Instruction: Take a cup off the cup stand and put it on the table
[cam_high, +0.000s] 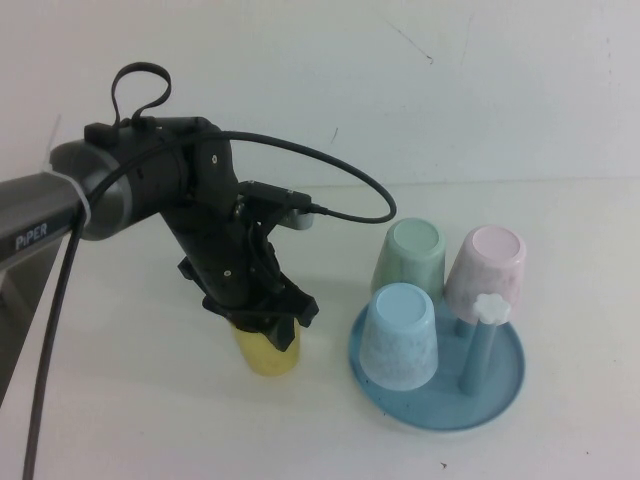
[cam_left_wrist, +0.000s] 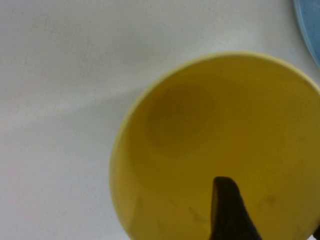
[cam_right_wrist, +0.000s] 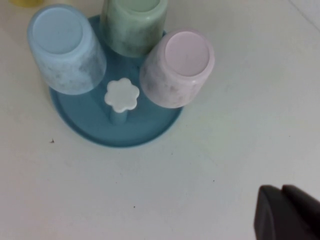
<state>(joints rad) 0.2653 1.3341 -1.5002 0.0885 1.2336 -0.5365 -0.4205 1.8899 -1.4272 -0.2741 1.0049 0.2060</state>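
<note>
The yellow cup (cam_high: 266, 355) stands mouth-up on the white table (cam_high: 120, 420), just left of the blue cup stand (cam_high: 440, 415). My left gripper (cam_high: 272, 330) is right over its rim. In the left wrist view one finger (cam_left_wrist: 227, 210) hangs inside the cup (cam_left_wrist: 200, 125). The other finger shows only at the frame corner by the rim, and a clear gap lies between them, so the gripper (cam_left_wrist: 270, 207) is open. My right gripper (cam_right_wrist: 282, 210) is shut and empty over bare table beside the stand (cam_right_wrist: 100, 125). It is out of the high view.
On the stand, a light blue cup (cam_high: 400, 335), a green cup (cam_high: 412, 255) and a pink cup (cam_high: 485, 270) sit upside down. One peg with a white flower cap (cam_high: 489, 308) is bare. The left arm's cable (cam_high: 340, 170) loops above the table.
</note>
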